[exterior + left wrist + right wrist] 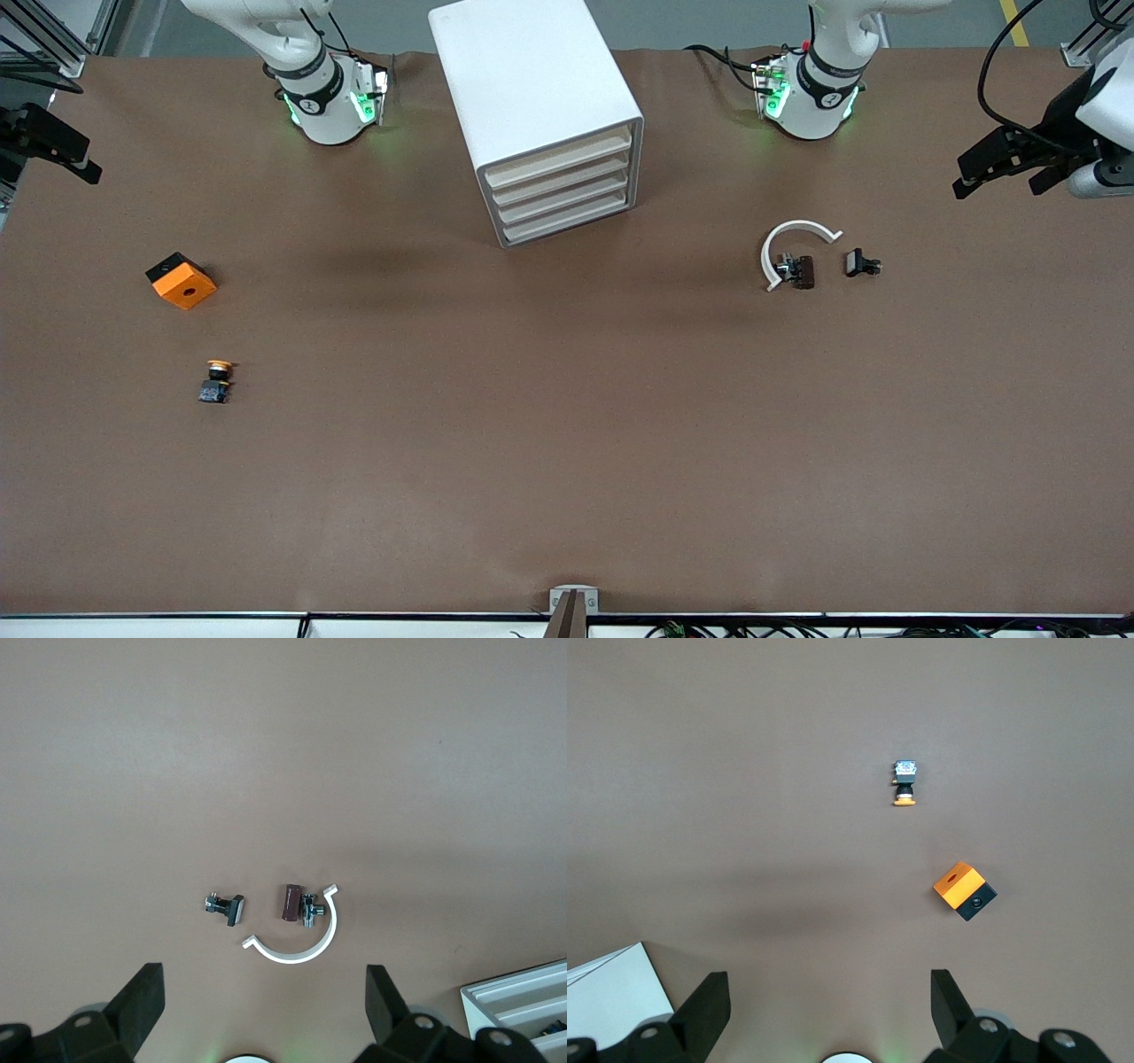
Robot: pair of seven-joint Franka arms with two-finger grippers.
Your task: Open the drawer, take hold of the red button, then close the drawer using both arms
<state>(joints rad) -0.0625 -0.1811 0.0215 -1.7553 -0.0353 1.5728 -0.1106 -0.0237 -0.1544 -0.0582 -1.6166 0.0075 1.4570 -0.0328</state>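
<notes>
The white cabinet [532, 89] stands at the middle of the table, near the arms' bases. Its uppermost drawer [558, 159] is closed, level with the three below it. The red-capped button is hidden. My left gripper [997, 182] hangs open and empty in the air at the left arm's end of the table. In the left wrist view its gripper [264, 992] is open over bare table beside a white C-shaped clip [297, 943]. My right gripper [53, 151] hangs open and empty at the right arm's end. In the right wrist view its gripper [830, 997] is open over bare table.
An orange-yellow-capped button [217, 379] [904, 784] and an orange and black block [182, 281] [964, 889] lie toward the right arm's end. The white clip [797, 248], a brown part [803, 271] and a small black part [861, 263] lie toward the left arm's end.
</notes>
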